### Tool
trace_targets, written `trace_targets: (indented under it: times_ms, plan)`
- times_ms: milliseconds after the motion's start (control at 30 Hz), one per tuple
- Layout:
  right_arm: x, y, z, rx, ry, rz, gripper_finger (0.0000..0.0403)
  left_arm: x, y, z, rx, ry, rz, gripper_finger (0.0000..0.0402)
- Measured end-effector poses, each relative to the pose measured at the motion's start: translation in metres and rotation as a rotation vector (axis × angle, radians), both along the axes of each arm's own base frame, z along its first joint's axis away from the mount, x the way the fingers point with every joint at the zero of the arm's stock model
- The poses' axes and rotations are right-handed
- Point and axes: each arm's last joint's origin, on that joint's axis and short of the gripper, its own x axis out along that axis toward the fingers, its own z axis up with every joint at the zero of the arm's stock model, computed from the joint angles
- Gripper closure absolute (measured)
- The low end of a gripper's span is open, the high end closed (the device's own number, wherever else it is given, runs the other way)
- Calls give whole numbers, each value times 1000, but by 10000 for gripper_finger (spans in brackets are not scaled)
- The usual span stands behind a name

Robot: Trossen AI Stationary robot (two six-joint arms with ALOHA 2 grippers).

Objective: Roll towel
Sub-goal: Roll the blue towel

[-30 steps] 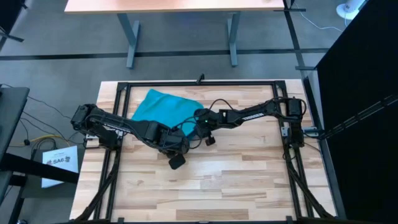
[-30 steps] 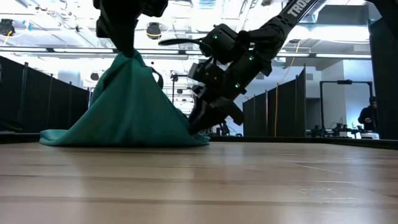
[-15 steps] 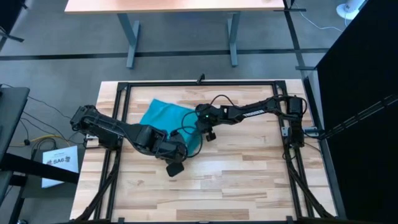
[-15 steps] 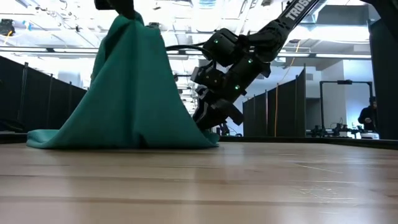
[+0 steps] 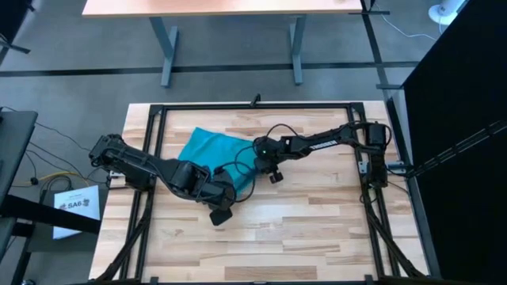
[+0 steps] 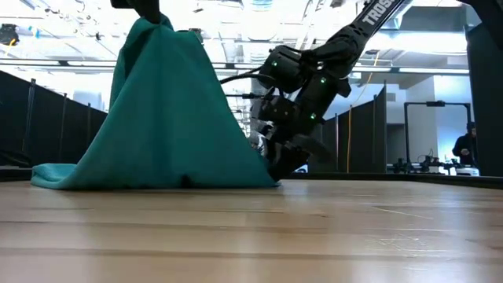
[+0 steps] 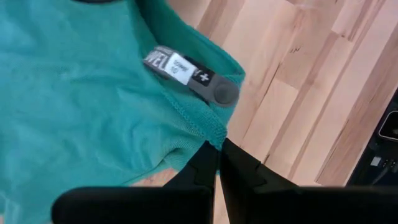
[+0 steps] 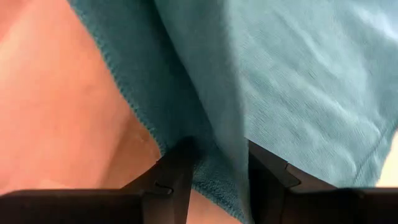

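Both claws grip the towel (image 5: 207, 147) near the worktop's (image 5: 317, 214) far left corner. The left claw (image 7: 219, 163), clamped on its labelled corner, lifts it high. The right claw (image 8: 214, 163) pinches a fold low by the wood.

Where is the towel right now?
High view: the towel lies on the table's far-left part, between both arms; the left hand lifts one corner, the right hand grips its edge.
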Motion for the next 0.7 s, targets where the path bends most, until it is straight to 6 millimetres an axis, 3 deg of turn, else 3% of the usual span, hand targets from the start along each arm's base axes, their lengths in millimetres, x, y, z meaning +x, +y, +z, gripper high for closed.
trace_targets:
  times_ms: [167,700]
  plan:
    - [-3,-14,0,1,1,-49,292,-1,-4,0,-1,-1,-6,402]
    - [-7,-33,6,-57,9,-100,292,-4,-8,1,-9,-3,-4,401]
